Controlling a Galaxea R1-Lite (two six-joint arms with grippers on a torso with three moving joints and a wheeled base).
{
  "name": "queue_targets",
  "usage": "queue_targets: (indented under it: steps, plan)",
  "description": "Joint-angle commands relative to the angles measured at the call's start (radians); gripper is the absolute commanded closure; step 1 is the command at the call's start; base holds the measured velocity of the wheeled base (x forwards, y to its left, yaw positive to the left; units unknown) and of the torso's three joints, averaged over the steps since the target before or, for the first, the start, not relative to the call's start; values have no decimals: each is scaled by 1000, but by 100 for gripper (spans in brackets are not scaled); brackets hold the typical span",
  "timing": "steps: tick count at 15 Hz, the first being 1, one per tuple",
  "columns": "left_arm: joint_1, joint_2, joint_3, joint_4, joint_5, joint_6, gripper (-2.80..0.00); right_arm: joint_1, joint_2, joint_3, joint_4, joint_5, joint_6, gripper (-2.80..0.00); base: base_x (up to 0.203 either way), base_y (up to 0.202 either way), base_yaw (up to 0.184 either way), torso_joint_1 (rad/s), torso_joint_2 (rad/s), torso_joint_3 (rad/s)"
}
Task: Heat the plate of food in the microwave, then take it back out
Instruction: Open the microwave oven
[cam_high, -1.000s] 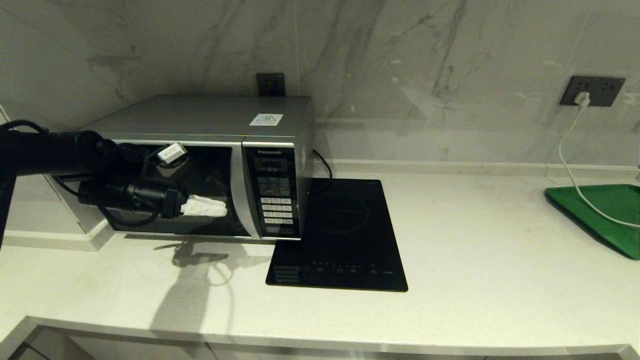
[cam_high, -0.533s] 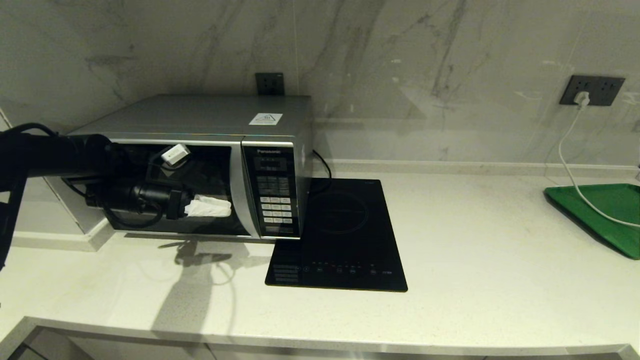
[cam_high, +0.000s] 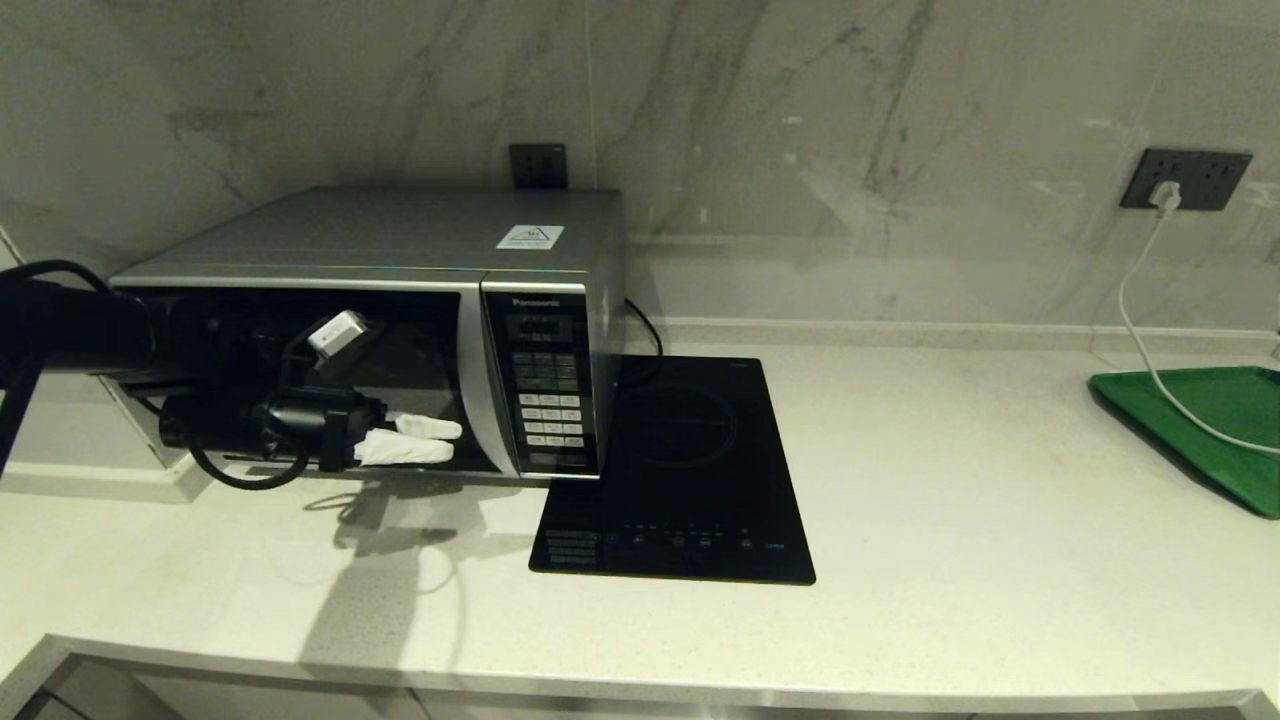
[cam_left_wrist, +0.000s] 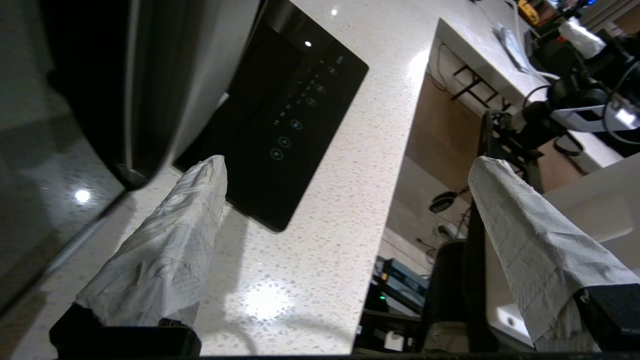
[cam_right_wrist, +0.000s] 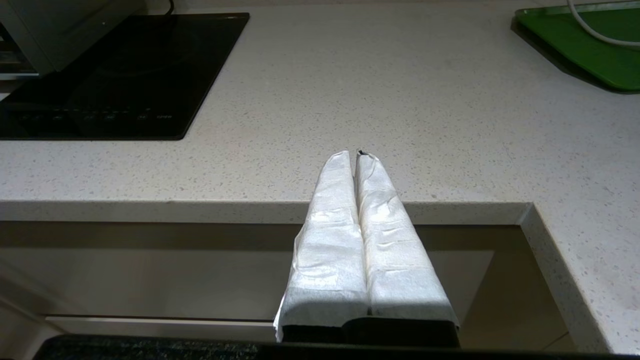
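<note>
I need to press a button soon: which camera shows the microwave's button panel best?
The head view: the button panel faces it, with rows of keys visible on the microwave. The left wrist view shows only the microwave's door edge; the right wrist view shows one corner.

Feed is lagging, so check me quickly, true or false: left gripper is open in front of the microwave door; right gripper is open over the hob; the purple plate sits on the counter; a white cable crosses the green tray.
1. The left gripper is open before the microwave door. True.
2. The right gripper is open over the induction hob. False: it is shut, at the counter's front edge.
3. The plate sits on the counter. False: no plate is in view.
4. A white cable crosses the green tray. True.
</note>
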Motion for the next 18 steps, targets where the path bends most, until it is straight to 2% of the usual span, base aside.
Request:
queue_targets:
  steps: [1, 7, 15, 18]
  plan:
    - [1, -6, 7, -26, -7, 20, -280, 0, 0, 1, 0, 0, 0, 0, 0, 0, 0, 0, 0, 0]
    - [16, 34, 35, -269, -6, 53, -280, 0, 0, 0, 0, 0, 0, 0, 0, 0, 0, 0, 0, 0]
    - [-3, 51, 66, -395, -16, 53, -280, 0, 0, 0, 0, 0, 0, 0, 0, 0, 0, 0, 0, 0]
    - [-18, 43, 78, -397, -48, 50, -280, 0, 0, 0, 0, 0, 0, 0, 0, 0, 0, 0, 0, 0]
